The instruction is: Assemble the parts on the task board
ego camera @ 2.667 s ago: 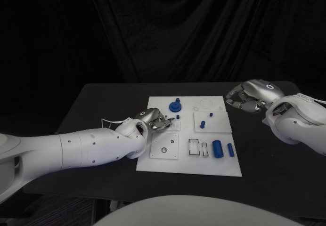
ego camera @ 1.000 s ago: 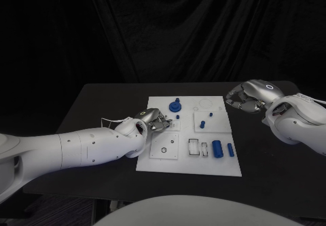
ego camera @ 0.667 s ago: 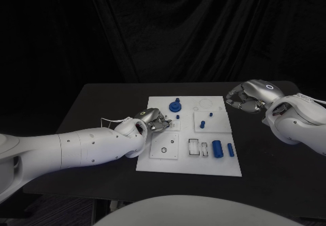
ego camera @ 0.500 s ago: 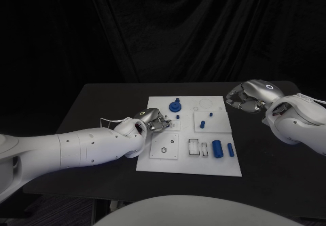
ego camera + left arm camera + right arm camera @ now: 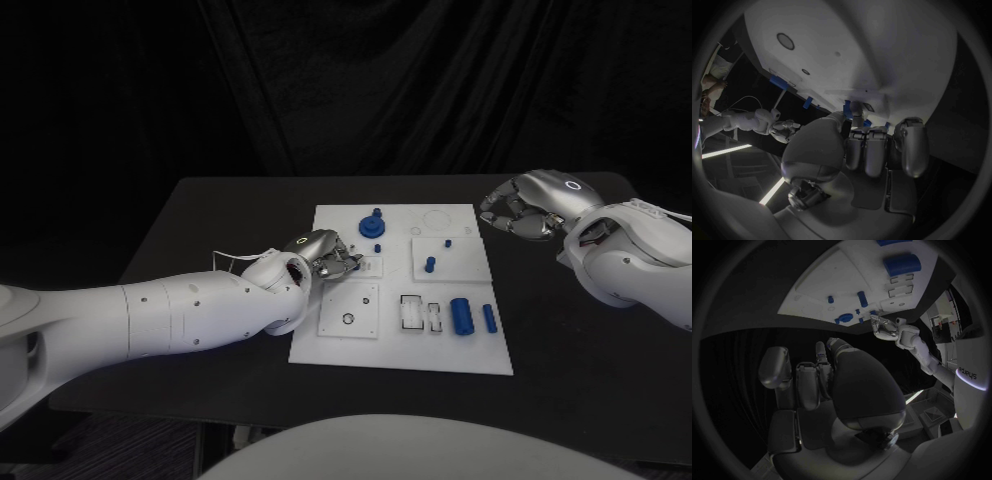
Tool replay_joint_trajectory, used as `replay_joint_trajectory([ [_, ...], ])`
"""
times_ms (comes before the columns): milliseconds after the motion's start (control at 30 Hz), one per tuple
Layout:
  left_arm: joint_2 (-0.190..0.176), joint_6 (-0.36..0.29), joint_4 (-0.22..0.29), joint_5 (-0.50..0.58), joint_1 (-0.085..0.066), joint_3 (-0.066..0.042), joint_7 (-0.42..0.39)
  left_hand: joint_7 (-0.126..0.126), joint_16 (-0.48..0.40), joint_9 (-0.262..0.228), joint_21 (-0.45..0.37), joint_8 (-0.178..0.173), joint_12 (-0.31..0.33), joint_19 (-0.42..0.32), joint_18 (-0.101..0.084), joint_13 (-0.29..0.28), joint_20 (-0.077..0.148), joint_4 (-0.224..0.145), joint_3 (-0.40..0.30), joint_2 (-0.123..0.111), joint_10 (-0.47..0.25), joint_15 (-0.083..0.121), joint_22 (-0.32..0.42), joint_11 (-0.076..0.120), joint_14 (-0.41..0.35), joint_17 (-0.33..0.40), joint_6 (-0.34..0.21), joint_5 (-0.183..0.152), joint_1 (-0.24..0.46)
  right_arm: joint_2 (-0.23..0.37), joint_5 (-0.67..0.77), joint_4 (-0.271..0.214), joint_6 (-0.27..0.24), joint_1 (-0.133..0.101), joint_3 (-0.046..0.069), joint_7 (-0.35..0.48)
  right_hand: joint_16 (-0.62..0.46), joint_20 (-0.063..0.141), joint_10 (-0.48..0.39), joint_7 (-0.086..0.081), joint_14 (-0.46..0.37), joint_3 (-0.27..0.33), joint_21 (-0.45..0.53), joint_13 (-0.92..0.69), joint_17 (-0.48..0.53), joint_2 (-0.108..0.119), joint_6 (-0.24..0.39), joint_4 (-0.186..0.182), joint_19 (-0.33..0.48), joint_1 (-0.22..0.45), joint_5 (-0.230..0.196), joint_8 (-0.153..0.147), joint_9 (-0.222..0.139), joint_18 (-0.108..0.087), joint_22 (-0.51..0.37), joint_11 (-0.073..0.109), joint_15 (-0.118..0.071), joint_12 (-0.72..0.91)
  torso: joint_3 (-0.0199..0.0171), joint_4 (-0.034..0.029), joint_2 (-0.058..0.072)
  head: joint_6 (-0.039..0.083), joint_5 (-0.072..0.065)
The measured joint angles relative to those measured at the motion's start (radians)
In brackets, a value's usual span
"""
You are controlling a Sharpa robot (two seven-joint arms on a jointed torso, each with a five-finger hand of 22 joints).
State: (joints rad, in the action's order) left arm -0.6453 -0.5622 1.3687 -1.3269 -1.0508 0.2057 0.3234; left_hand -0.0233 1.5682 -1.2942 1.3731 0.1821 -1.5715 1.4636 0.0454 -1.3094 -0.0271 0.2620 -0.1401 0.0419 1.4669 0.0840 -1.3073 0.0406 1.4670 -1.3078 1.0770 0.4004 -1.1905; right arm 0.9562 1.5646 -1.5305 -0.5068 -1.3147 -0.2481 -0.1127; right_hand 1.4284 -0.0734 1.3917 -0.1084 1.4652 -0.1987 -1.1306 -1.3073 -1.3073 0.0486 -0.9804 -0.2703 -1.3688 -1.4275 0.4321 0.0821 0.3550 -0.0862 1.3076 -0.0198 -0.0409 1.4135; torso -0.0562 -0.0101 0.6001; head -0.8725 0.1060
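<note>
A black tabletop (image 5: 216, 220) is seen from above, with a white board (image 5: 404, 345) laid at its middle. The left robot hand (image 5: 329, 254) is held over the board's nine o'clock edge, its fingers curled inward above the white surface; whether anything is pinched between them cannot be told. The right robot hand (image 5: 522, 208) is held above the tabletop just off the board's two o'clock corner, clenched, with nothing seen in it.

On the board, a round blue knob with a post (image 5: 372, 225) stands near twelve o'clock. A thick blue cylinder (image 5: 462, 316) lies toward four o'clock, with a thinner blue rod (image 5: 489, 318) just beside it on the outer side. A small blue peg (image 5: 430, 265) sits near the centre, and a smaller one (image 5: 447, 243) lies just beyond it toward one o'clock. A tiny blue piece (image 5: 378, 248) sits just below the knob. Empty rectangular slots (image 5: 413, 312) and a dark round ring (image 5: 348, 319) mark the board's nearer half.

In the right wrist view, the letters "sharpa" are read upside down on a white surface at the rim.
</note>
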Motion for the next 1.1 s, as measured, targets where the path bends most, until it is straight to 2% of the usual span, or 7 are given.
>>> replay_joint_trajectory([
  [133,0.000,0.000,-0.001,0.000,0.000,0.000,-0.001,0.002,0.000,0.000,0.000,0.000,0.000,0.000,0.000,0.000,0.000,0.010,-0.010,0.000,0.000,0.000,0.000,0.000,0.000,0.000,-0.002,-0.009,0.000,0.000,0.000,0.000,0.000,0.000,0.000,0.000,0.000,0.000,0.000,0.000,0.000,0.000,0.000,0.000,0.000,0.000,0.000,0.000,0.000,0.000,0.000,0.000,0.000,0.000,0.000,0.000,0.000,0.000,0.0000,0.0001,0.000,0.000,0.000],
  [233,0.001,0.000,-0.003,0.000,0.000,0.000,-0.002,0.002,0.000,0.000,-0.006,0.000,0.000,0.000,0.000,0.000,0.000,0.021,-0.015,-0.004,0.000,0.000,0.000,0.000,0.000,0.000,-0.002,-0.093,0.011,0.000,0.000,0.000,0.000,0.000,0.000,0.000,0.000,0.000,0.000,0.000,0.000,0.000,0.000,0.000,0.000,0.000,0.000,0.000,0.000,0.000,0.000,0.000,0.000,0.000,0.000,0.000,0.000,0.000,0.0000,0.0002,0.000,0.000,0.001],
  [300,0.001,0.000,-0.006,0.000,0.001,0.000,-0.002,0.000,0.000,0.000,-0.006,0.000,0.000,0.000,0.000,0.000,0.000,0.030,0.000,-0.003,0.000,0.000,0.000,0.000,0.000,0.000,0.001,-0.156,0.054,0.000,0.000,0.000,0.000,0.000,0.000,0.000,0.000,0.000,0.000,0.000,0.000,0.000,0.000,0.000,0.000,0.000,0.000,0.000,0.000,0.000,0.000,0.000,0.000,0.000,0.000,0.000,0.000,0.000,0.0000,0.0002,0.000,0.000,0.001],
  [433,0.001,0.000,-0.008,0.000,0.001,0.000,-0.005,-0.004,0.000,0.000,-0.006,-0.012,0.000,0.000,0.000,0.000,0.000,0.031,0.056,0.004,0.000,0.000,-0.001,0.000,0.000,0.000,0.008,-0.229,0.153,0.000,0.000,0.000,0.000,0.001,0.000,0.000,0.000,0.000,0.000,0.000,0.000,0.000,0.000,0.000,0.000,0.000,0.000,0.000,0.000,0.000,0.000,0.000,0.000,0.000,0.000,0.000,0.000,0.000,0.0000,0.0005,0.000,0.000,0.002],
  [867,0.000,-0.003,-0.010,0.000,0.003,-0.001,-0.012,-0.005,0.000,0.000,-0.010,-0.034,0.000,0.002,0.000,0.000,-0.002,0.032,0.168,0.031,-0.003,0.000,-0.001,-0.003,0.000,0.000,0.013,-0.299,0.276,0.002,0.000,0.000,0.000,0.001,0.000,0.000,0.000,0.000,0.000,0.000,0.000,-0.006,0.000,0.000,0.000,0.000,0.000,0.000,0.000,0.000,0.000,0.000,0.000,0.000,0.000,0.000,0.000,0.000,0.0000,0.0008,0.000,0.000,0.001],
  [933,0.000,-0.004,-0.010,0.000,0.004,-0.001,-0.013,-0.008,0.000,0.000,-0.010,-0.034,0.000,0.004,0.000,0.000,-0.004,0.033,0.194,0.046,-0.003,0.000,-0.001,-0.004,0.000,0.000,0.011,-0.314,0.309,0.002,0.000,0.000,0.000,0.001,0.000,0.000,0.000,0.000,0.000,0.000,0.000,-0.006,0.000,0.000,0.000,0.000,0.000,0.000,0.000,0.000,0.000,0.000,0.000,0.000,0.000,0.000,0.000,0.000,0.0000,0.0008,0.000,0.000,0.001],
  [1100,0.000,-0.007,-0.010,0.000,0.005,-0.001,-0.020,-0.018,0.000,0.000,-0.014,-0.040,0.000,0.004,0.000,0.000,-0.004,0.032,0.258,0.098,0.000,-0.004,-0.001,-0.007,-0.003,0.000,0.000,-0.314,0.375,0.002,0.000,0.000,0.000,0.002,0.000,0.000,0.000,0.000,0.000,0.001,0.000,-0.006,0.000,0.000,0.000,0.000,-0.001,0.000,0.000,0.000,0.004,0.000,0.000,0.000,0.000,0.000,0.000,0.000,0.0000,0.0008,0.000,0.000,0.002],
])
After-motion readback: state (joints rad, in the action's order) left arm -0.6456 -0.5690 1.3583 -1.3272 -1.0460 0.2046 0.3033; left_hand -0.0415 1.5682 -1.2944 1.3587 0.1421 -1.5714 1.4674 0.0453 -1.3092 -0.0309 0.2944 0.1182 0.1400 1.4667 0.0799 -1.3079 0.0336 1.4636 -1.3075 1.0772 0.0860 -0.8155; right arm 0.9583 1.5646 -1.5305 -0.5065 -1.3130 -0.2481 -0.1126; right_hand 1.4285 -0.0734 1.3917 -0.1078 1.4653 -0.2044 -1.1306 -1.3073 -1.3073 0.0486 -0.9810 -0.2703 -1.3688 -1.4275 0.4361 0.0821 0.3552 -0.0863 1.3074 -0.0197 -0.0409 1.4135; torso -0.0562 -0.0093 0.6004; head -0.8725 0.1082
